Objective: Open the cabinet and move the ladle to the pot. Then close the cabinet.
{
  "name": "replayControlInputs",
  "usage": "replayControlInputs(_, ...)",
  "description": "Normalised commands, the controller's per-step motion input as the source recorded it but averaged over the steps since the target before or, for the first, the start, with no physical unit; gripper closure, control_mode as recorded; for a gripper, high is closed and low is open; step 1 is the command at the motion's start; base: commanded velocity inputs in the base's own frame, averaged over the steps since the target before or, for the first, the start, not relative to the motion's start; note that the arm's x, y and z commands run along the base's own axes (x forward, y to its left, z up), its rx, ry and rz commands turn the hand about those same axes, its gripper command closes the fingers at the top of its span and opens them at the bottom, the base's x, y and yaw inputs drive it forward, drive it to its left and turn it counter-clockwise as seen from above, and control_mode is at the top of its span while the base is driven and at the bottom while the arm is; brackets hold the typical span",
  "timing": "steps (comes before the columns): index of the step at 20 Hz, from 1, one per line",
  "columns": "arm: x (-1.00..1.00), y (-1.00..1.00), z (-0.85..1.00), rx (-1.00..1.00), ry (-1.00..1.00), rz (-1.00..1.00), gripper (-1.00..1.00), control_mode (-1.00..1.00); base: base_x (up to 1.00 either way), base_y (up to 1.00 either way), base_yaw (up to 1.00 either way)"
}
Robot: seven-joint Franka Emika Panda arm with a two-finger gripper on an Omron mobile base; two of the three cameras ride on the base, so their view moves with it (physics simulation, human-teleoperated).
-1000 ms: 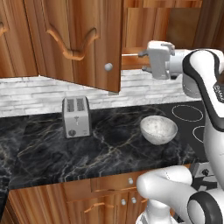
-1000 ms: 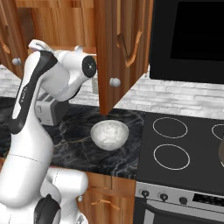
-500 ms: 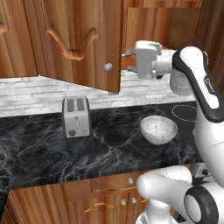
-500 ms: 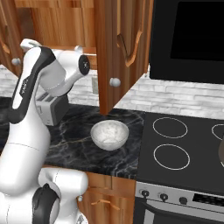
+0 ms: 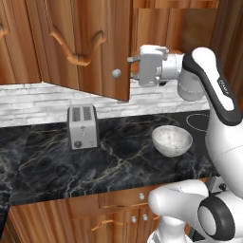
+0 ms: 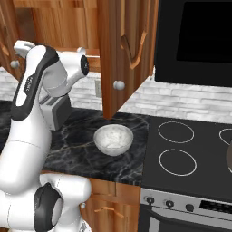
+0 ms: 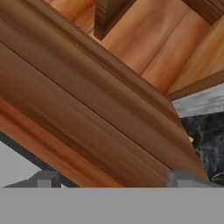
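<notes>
The cabinet [image 5: 90,47] hangs over the counter [image 5: 109,161] with both doors [image 5: 102,45] swung out toward the robot, the left one's round silver knob [image 5: 116,73] near the door's lower free corner; in the right base view the right door [image 6: 122,50] stands at about 12 o'clock from the bowl, knob [image 6: 118,84] low on it. The gripper [image 5: 134,60] sits at the left door's free edge, at 3 o'clock from the knob and just beside it, the white hand pointing toward 9 o'clock in the left base view. In the hand view the door's wooden edge [image 7: 100,113] runs diagonally across, from 10 o'clock down to 4 o'clock, with the two dark fingertips [image 7: 46,179] at the bottom set far apart on either side of it: the jaws are open wide, and whether they touch the wood I cannot tell. Behind the door edge the cabinet's interior shows as lighter wood, and a strip of pale tiled wall and black marble counter [image 7: 210,148] lies at 4 o'clock. On the counter a silver toaster [image 5: 82,126] stands at 9 o'clock of a white speckled bowl [image 5: 172,140], well apart from it. The stove [image 6: 195,154] with ringed burners lies at 3 o'clock of the bowl [image 6: 113,139] in the right base view, under a black microwave [image 6: 195,41]. A thin sliver of the pot [image 6: 229,156] shows at the right edge of that view, on the stove.
</notes>
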Motion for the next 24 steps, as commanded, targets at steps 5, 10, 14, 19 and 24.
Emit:
replayControlInputs(5, 0.00, 0.23, 0.00, 0.06, -0.04, 0.19, -1.00, -1.00, 0.00, 0.00, 0.00)
replayControlInputs(10, 0.00, 0.44, 0.00, 0.02, -0.03, 0.20, -1.00, -1.00, 0.00, 0.00, 0.00)
replayControlInputs(14, -0.02, 0.59, 0.00, 0.00, -0.02, 0.18, -1.00, -1.00, 0.00, 0.00, 0.00)
replayControlInputs(19, -0.11, 0.56, 0.00, 0.00, -0.01, 0.16, -1.00, -1.00, 0.00, 0.00, 0.00)
replayControlInputs(24, -0.14, 0.54, 0.00, 0.00, -0.02, 0.14, -1.00, -1.00, 0.00, 0.00, 0.00)
